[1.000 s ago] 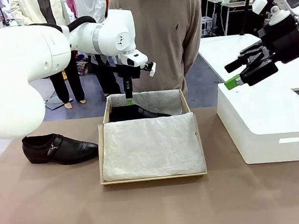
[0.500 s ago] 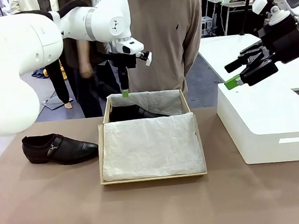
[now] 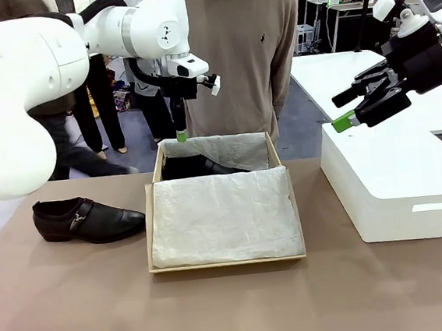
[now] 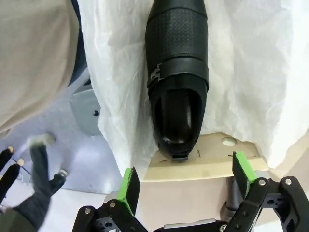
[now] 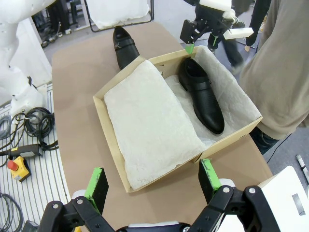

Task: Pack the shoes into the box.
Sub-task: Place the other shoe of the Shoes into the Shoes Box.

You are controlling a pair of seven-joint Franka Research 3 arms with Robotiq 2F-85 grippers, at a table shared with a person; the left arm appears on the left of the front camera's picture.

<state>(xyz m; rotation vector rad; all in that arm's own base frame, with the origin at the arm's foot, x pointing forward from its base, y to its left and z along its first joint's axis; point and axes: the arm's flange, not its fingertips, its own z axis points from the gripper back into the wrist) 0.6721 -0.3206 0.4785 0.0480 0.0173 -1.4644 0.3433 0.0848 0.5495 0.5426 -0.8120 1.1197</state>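
Black shoe (image 3: 201,166) at 12 o'clock inside papered box (image 3: 150,227), mate (image 3: 85,219) at 9 o'clock on bench (image 3: 62,306); left tool (image 4: 186,169), right tool (image 5: 152,180) wide, empty.

table (image 3: 63,314): brown top
white block (image 3: 395,188): resting on the table's right side
person (image 3: 241,46): beige sweater, standing at the far edge
red button (image 5: 13,166): near tangled cables (image 5: 28,118)

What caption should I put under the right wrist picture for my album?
One black shoe lies in the tissue-lined box, its twin sits on the table, left gripper open above.
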